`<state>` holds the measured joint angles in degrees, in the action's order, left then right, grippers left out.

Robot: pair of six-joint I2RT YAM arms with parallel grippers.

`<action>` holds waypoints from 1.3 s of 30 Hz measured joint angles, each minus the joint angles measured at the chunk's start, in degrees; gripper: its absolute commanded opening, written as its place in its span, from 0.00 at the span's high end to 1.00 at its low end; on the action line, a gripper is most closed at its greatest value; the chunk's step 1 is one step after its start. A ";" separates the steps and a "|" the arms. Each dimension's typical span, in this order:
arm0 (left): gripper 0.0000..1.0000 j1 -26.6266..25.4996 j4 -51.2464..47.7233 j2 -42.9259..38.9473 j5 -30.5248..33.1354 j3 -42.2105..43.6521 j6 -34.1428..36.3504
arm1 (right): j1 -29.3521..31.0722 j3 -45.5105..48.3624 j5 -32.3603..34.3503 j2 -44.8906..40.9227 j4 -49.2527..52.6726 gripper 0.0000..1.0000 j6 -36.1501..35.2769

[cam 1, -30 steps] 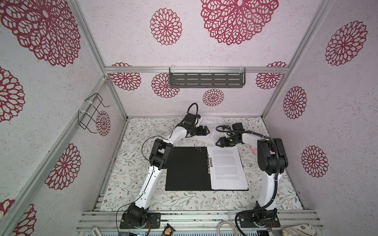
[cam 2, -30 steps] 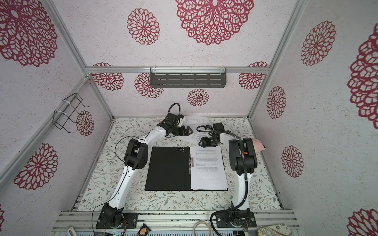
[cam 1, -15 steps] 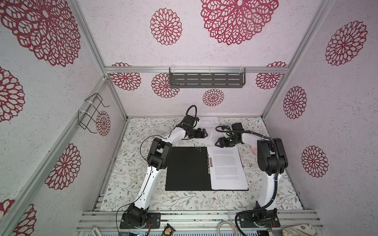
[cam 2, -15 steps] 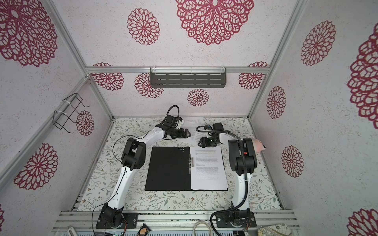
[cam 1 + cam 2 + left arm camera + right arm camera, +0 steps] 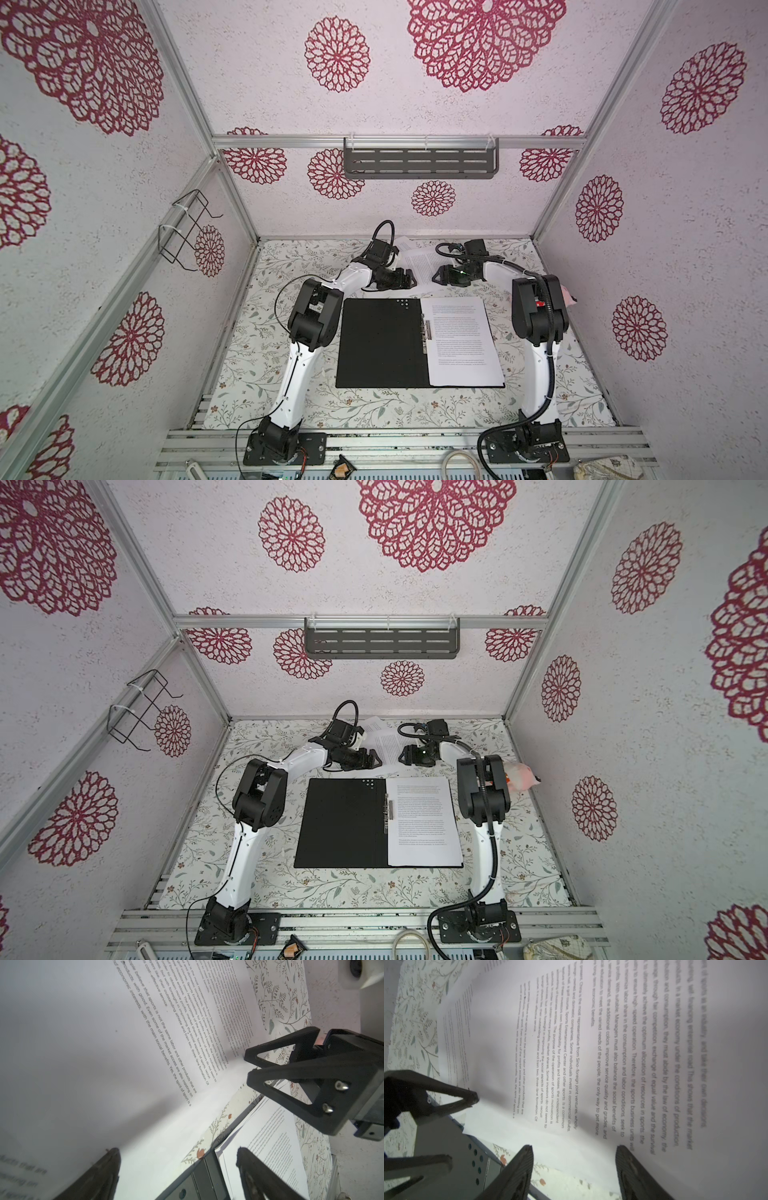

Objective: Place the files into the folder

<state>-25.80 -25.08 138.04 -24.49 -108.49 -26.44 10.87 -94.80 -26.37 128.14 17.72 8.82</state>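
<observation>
The flat folder [image 5: 382, 340], open and black inside with a metal spine clip [image 5: 424, 336], lies in the middle of the flower-patterned bench [image 5: 257, 357]. Its right half carries white printed paper [image 5: 463, 340]; its left half is bare. The loose white printed sheets [image 5: 422, 262] lie at the far side, between your left pincer [image 5: 412, 279] and right pincer [image 5: 434, 276]. Both have their jaws apart and hold nothing. I advise you to come low, pinch only one sheet edge, and lift slowly so that it does not crease.
</observation>
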 measured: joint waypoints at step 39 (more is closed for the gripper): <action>0.10 0.66 -1.05 0.44 -0.63 -0.85 -2.54 | -4.55 20.94 3.61 -8.07 -27.65 0.29 31.89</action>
<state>-25.15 -26.13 138.47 -25.12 -109.34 -28.97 6.33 -73.87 -22.76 120.07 -9.93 40.71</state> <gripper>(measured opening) 0.897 0.704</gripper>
